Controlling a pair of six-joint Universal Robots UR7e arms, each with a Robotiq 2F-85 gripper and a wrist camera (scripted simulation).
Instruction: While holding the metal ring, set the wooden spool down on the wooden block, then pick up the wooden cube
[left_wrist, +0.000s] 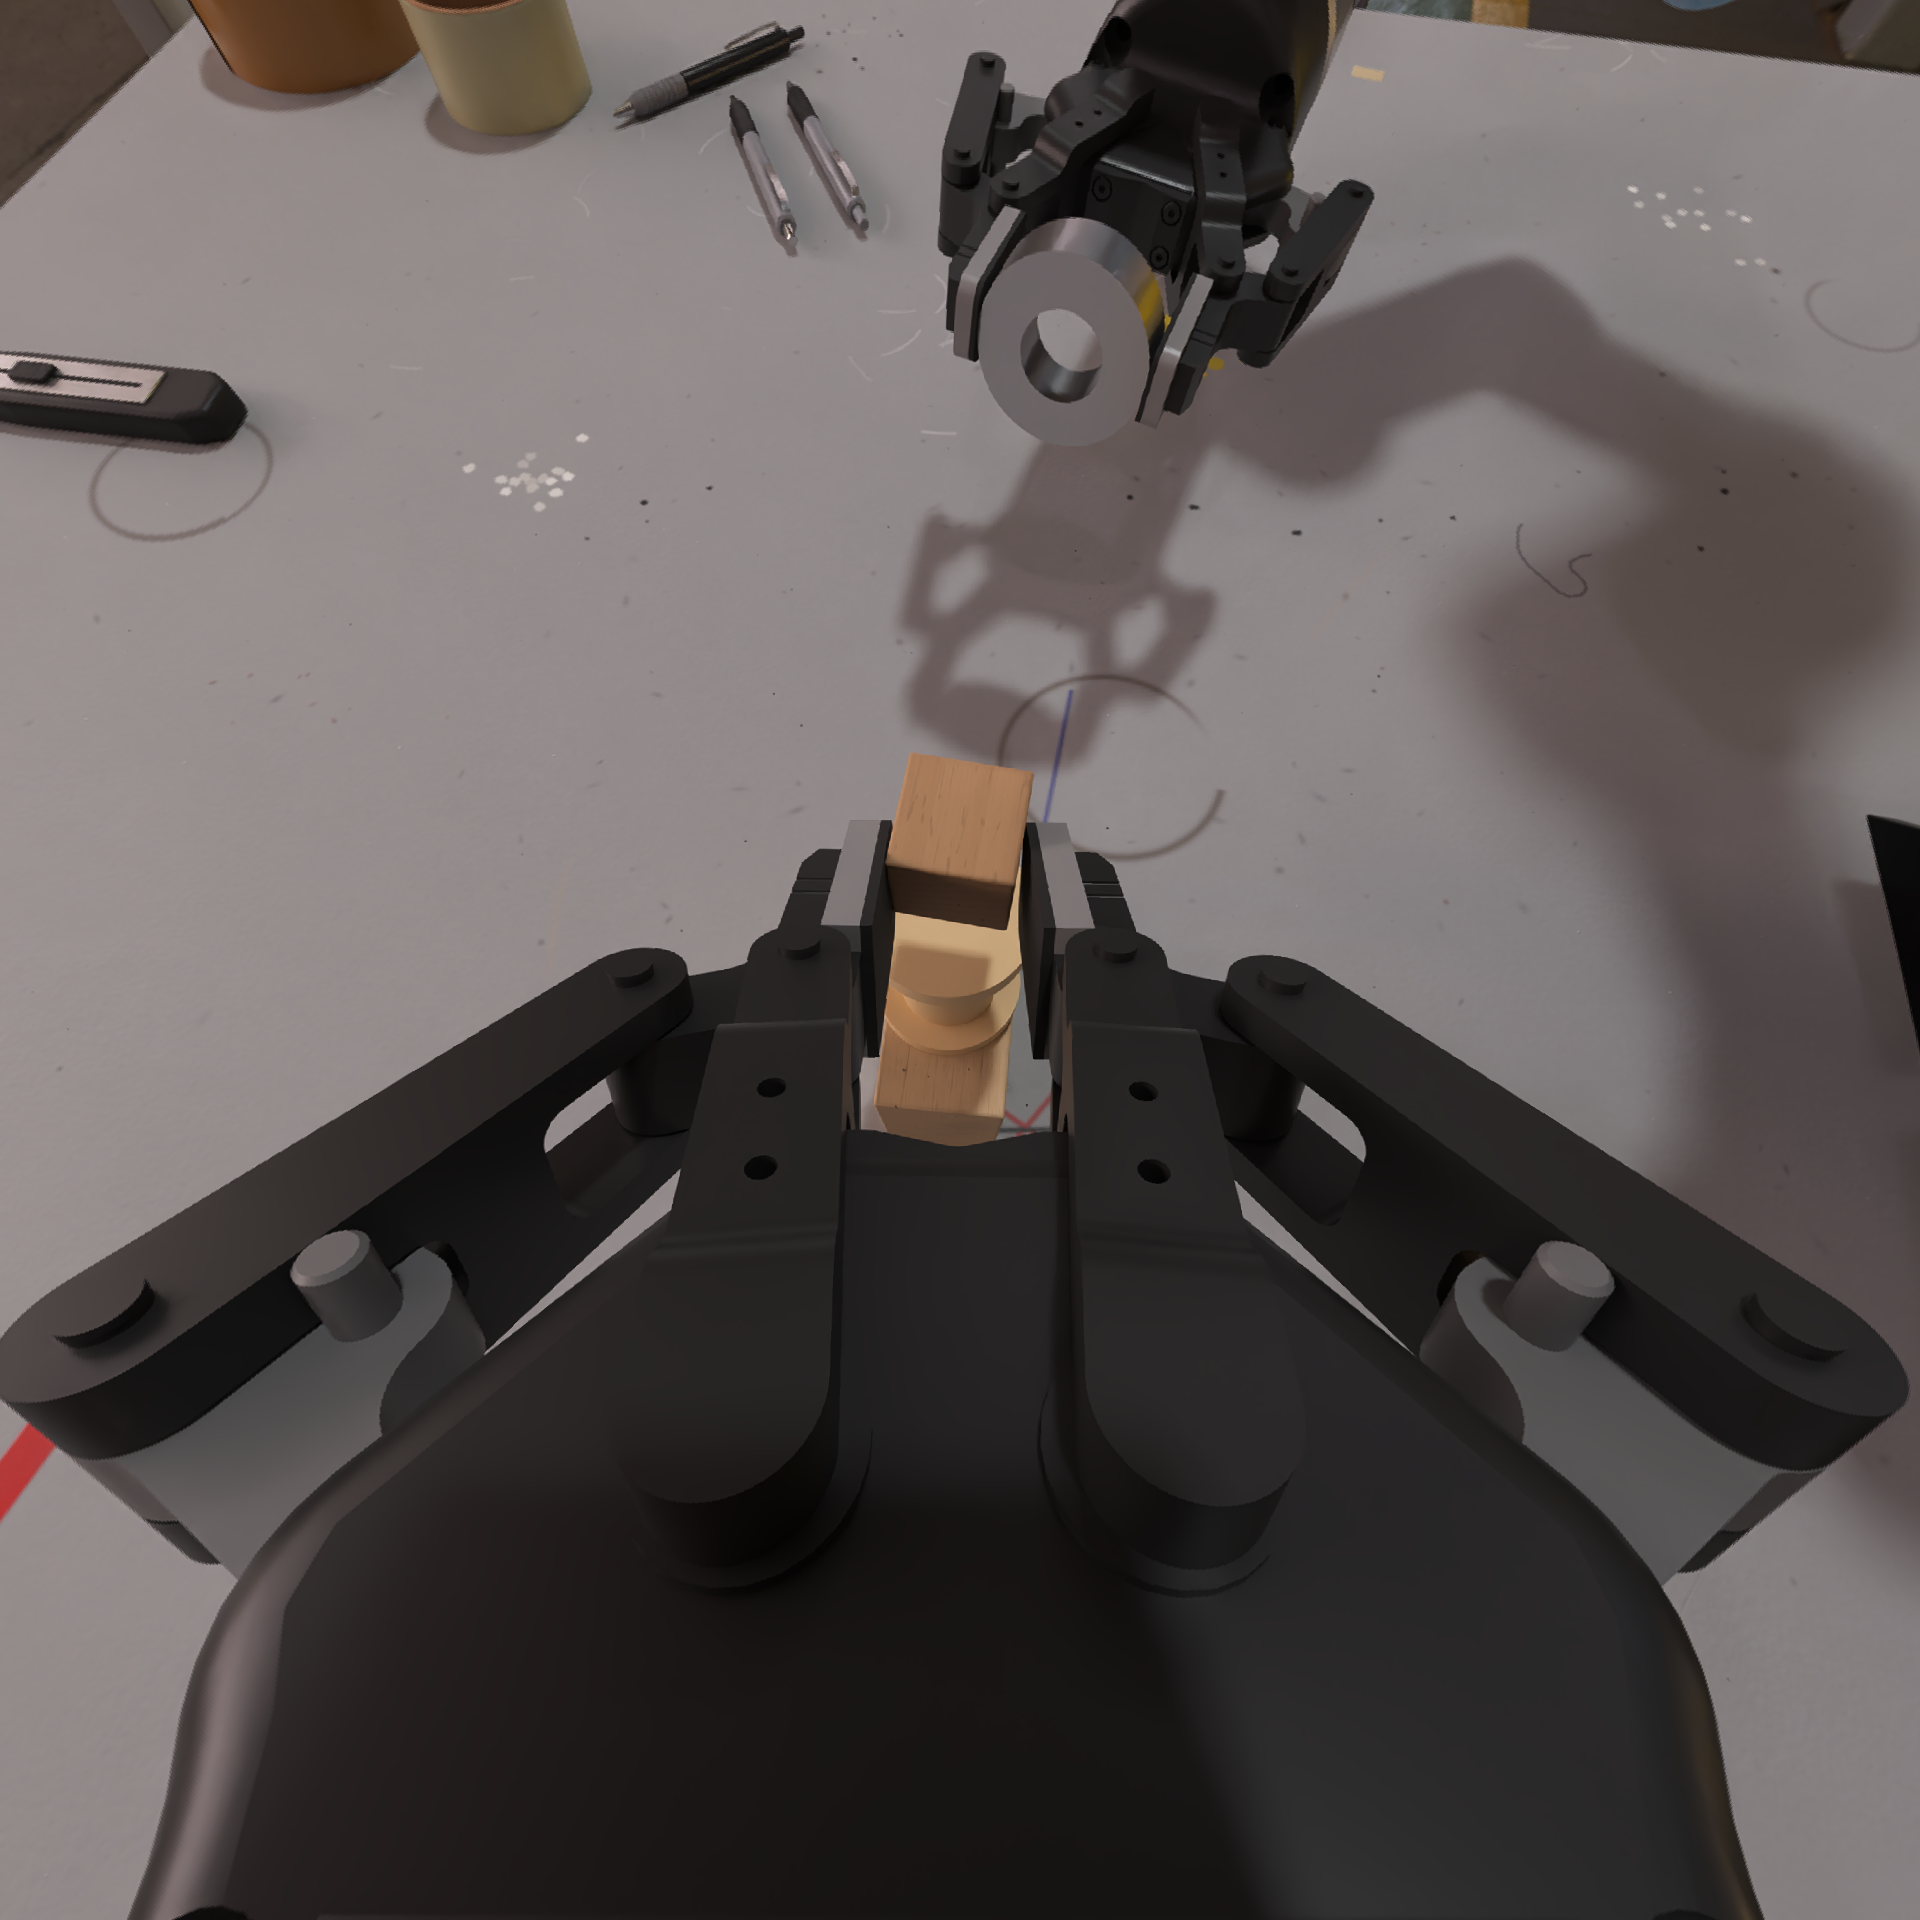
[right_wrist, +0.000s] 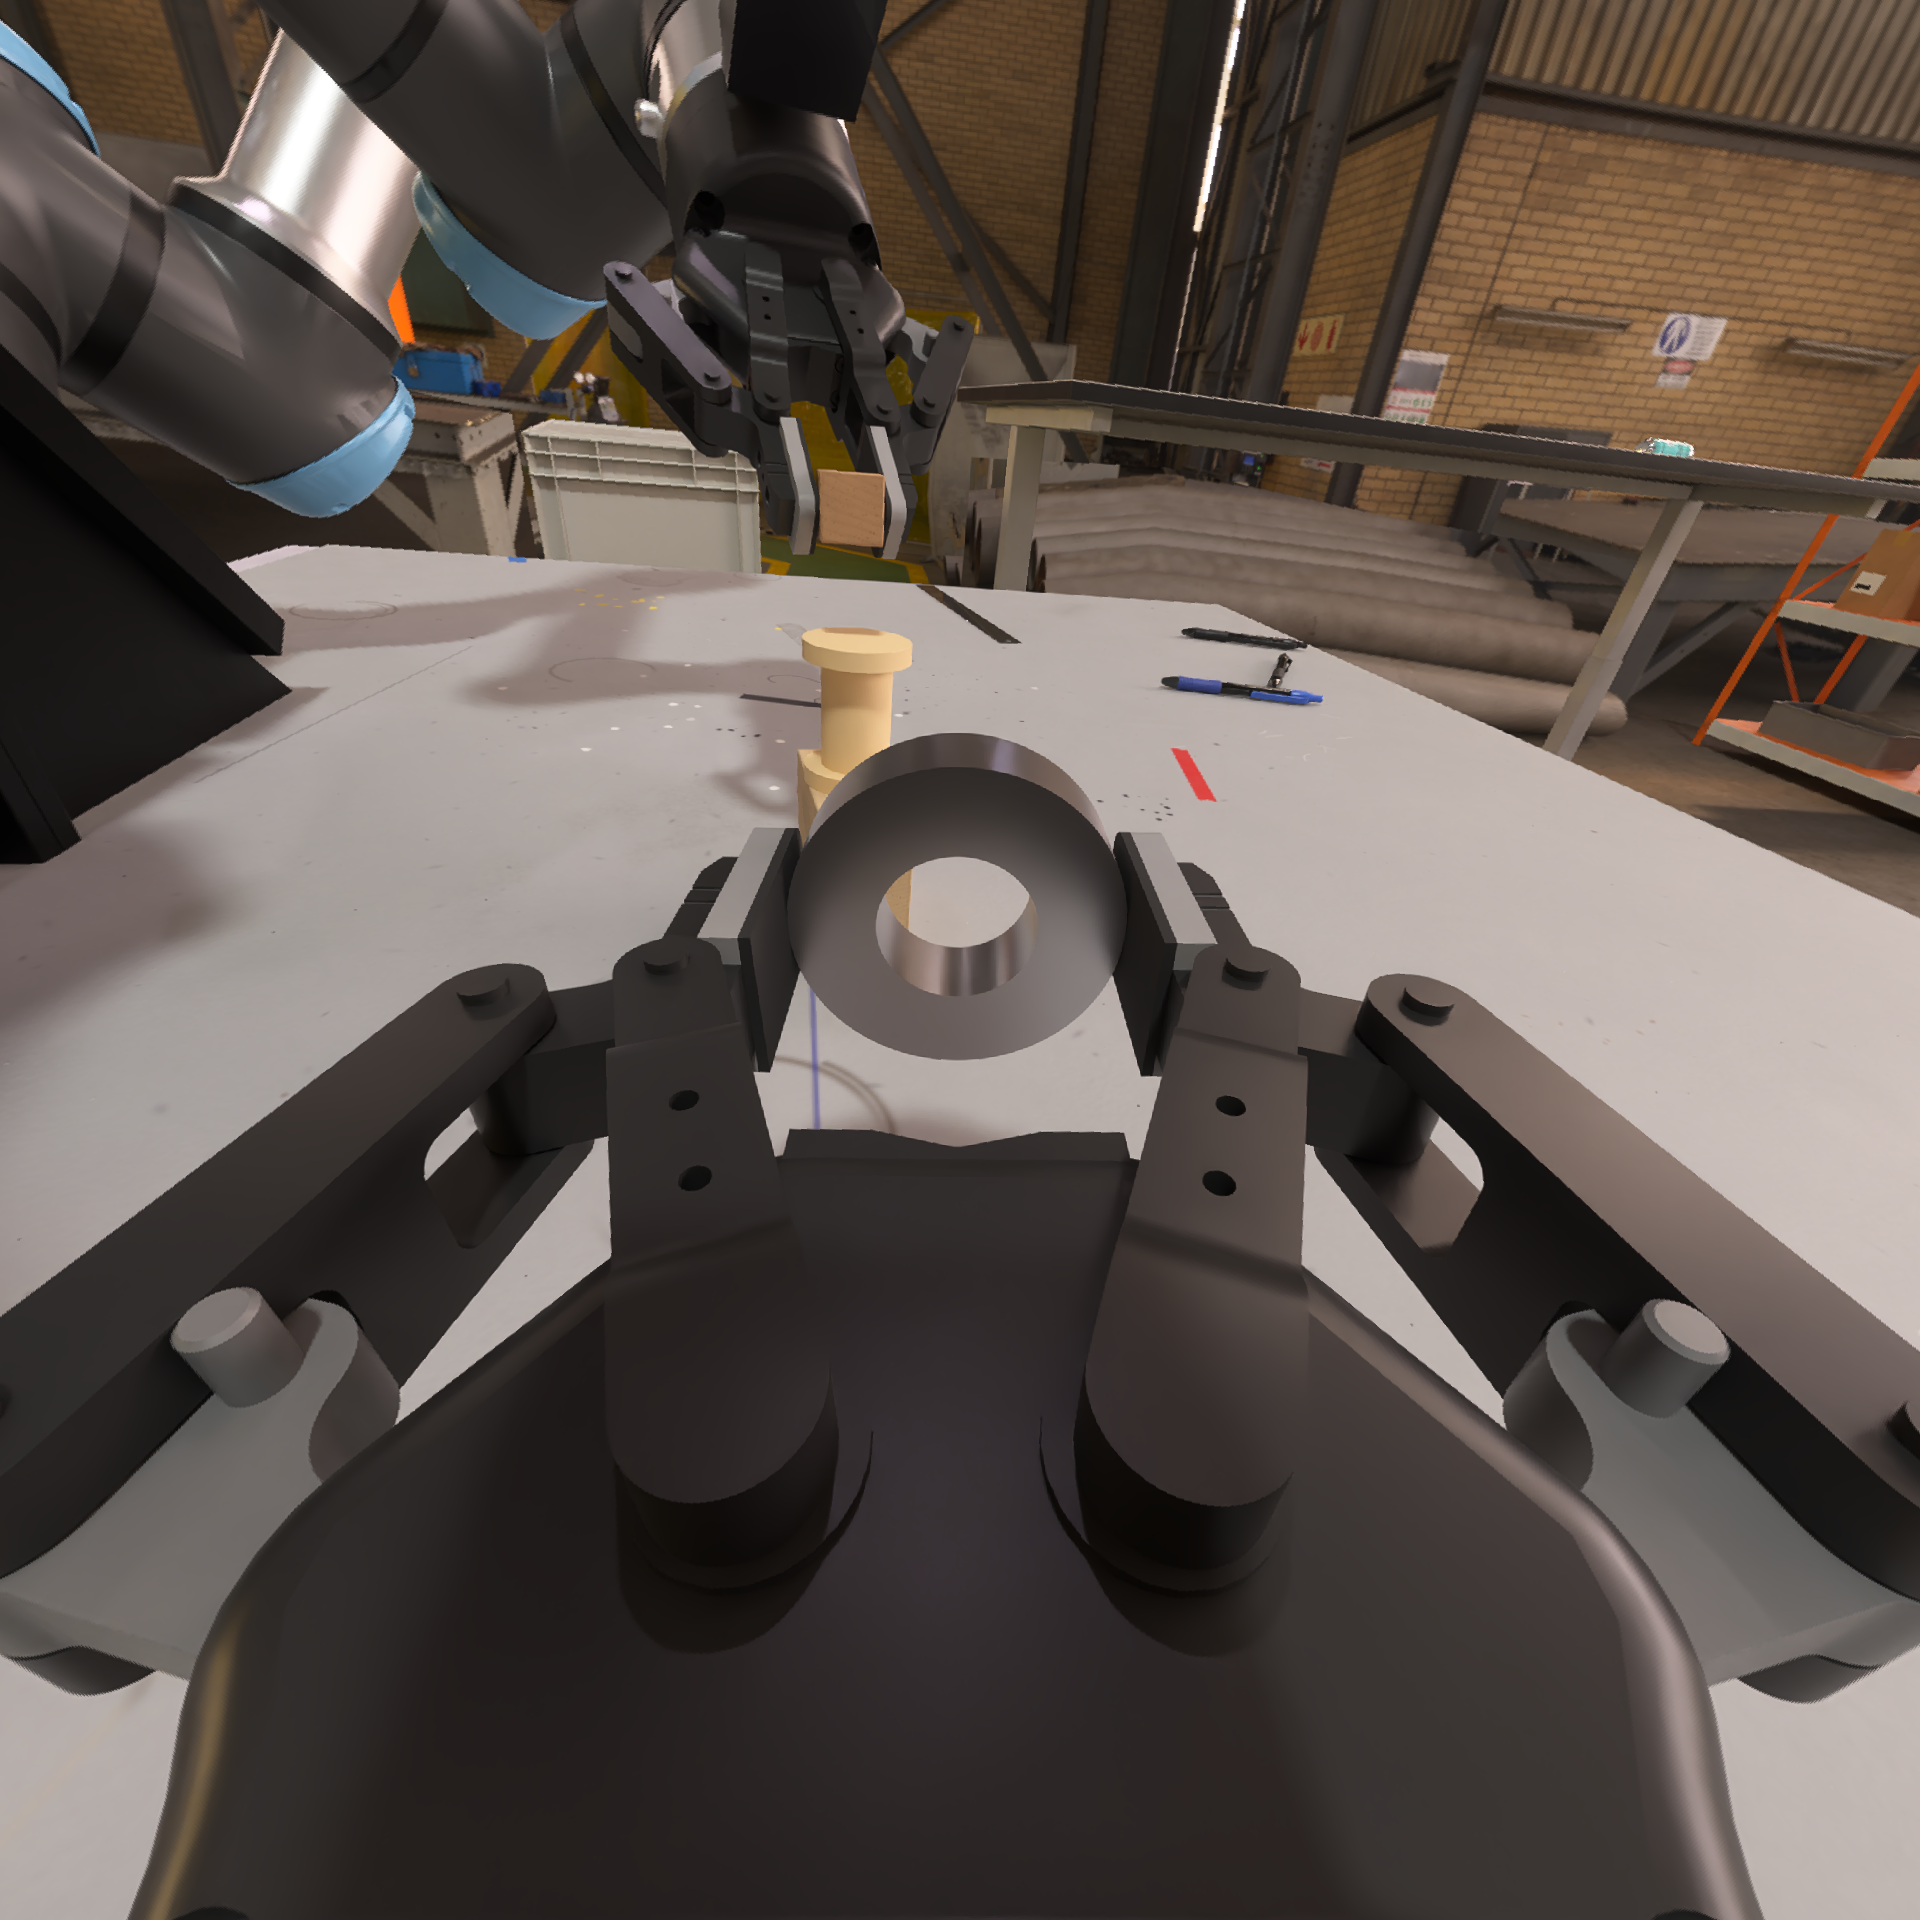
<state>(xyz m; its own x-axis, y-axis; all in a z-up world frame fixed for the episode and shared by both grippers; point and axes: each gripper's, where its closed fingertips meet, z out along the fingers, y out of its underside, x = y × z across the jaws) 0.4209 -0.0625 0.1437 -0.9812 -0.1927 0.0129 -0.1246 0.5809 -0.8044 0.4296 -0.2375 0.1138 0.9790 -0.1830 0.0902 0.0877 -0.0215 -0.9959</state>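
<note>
Left tool (left_wrist: 954, 883) raised, fingers clamped — right tool (right_wrist: 956, 914) likewise, low and level.

Table (right_wrist: 1455, 935): pale grey, scuffed and speckled, spread beneath my jaws on both sides.
Walls (right_wrist: 1558, 260): yellow brick, far beyond my right jaws, with a few posted signs.
Steel columns (right_wrist: 1174, 208): dark, rising past my right jaws toward the roof.
Long bench (right_wrist: 1351, 431): grey, behind the table, right of my right jaws.
Orange shelving (right_wrist: 1829, 582): far right of those jaws.
White crate (right_wrist: 634, 499): beyond the table's far edge, to their left.
Light: shadows fall rightward ahead of my left jaws.
</note>
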